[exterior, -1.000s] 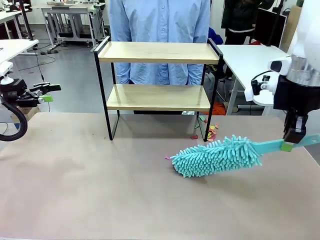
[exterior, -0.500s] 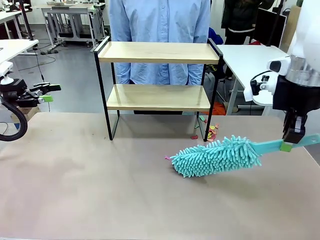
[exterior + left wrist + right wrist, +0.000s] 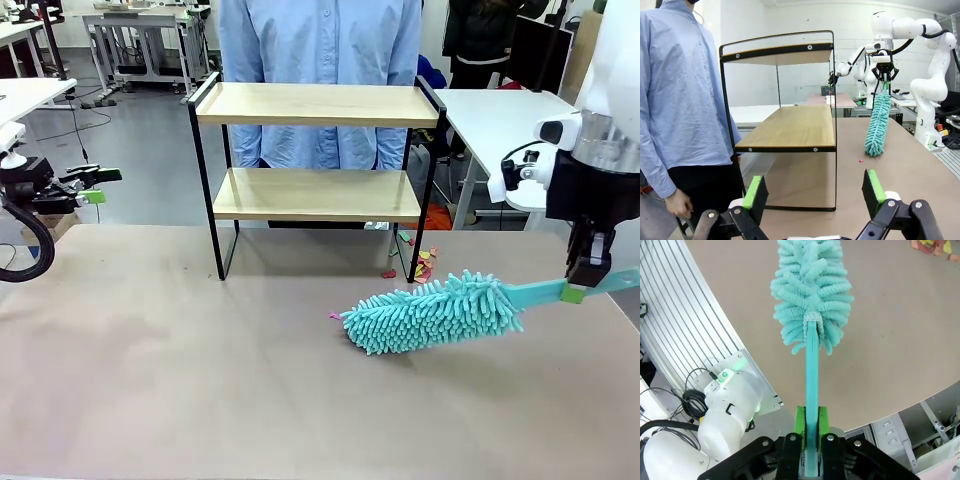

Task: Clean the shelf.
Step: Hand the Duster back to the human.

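The shelf [image 3: 315,105] stands at the table's far side, two light wooden boards in a black frame, both bare; the left wrist view shows the shelf [image 3: 790,127] from its end. A teal fluffy duster [image 3: 432,312] lies with its head on the table, right of the middle. My right gripper [image 3: 580,285] is shut on the duster's flat teal handle [image 3: 811,405] at the right edge. My left gripper [image 3: 92,187] hangs open and empty off the table's left side, its green pads [image 3: 755,192] wide apart.
A person in a light blue shirt [image 3: 320,60] stands behind the shelf. Small coloured scraps [image 3: 418,262] lie on the table by the shelf's right leg. A white table [image 3: 500,120] stands at the back right. The brown tabletop [image 3: 180,360] spreads wide in front.
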### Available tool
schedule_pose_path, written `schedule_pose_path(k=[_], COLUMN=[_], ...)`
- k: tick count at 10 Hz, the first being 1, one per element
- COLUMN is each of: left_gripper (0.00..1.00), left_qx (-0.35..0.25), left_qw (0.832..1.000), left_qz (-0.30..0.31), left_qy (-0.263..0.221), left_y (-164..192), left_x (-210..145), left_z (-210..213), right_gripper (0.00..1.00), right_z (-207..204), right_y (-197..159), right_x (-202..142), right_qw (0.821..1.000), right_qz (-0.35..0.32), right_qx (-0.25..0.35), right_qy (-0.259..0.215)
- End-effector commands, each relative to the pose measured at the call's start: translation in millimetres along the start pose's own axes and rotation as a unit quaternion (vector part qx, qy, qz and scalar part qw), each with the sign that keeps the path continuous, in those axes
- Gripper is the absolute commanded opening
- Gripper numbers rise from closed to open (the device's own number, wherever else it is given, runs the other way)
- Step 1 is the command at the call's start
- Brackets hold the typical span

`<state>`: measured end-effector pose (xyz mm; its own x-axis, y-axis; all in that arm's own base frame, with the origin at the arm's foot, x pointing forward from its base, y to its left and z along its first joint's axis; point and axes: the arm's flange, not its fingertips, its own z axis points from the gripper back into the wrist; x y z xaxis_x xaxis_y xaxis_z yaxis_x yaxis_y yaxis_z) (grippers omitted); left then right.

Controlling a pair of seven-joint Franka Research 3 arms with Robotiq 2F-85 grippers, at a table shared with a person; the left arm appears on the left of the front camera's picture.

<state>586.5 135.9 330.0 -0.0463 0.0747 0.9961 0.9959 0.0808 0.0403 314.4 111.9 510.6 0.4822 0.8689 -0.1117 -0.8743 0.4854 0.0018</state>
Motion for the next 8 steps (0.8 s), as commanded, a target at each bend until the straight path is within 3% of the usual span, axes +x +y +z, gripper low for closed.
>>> schedule_pose_path(k=[1,3,5,8], left_gripper=[1.00,1.00,1.00,1.00], left_qx=[-0.001,0.000,0.015,0.069], left_qw=[1.000,1.000,1.000,0.997], left_qz=[-0.001,0.000,0.026,0.033], left_qy=[-0.001,0.000,-0.007,0.023], left_y=[-3,0,-26,-104], left_x=[4,0,11,43], left_z=[-1,0,-16,-50], right_gripper=[0.13,0.13,0.13,0.13], right_z=[1,0,17,8], right_y=[2,0,-29,-59], right_x=[2,0,5,4], right_qw=[1.000,1.000,0.992,0.959], right_qz=[-0.007,0.000,0.059,0.156], right_qx=[-0.002,0.000,0.000,0.040], right_qy=[-0.001,0.000,-0.113,-0.235])
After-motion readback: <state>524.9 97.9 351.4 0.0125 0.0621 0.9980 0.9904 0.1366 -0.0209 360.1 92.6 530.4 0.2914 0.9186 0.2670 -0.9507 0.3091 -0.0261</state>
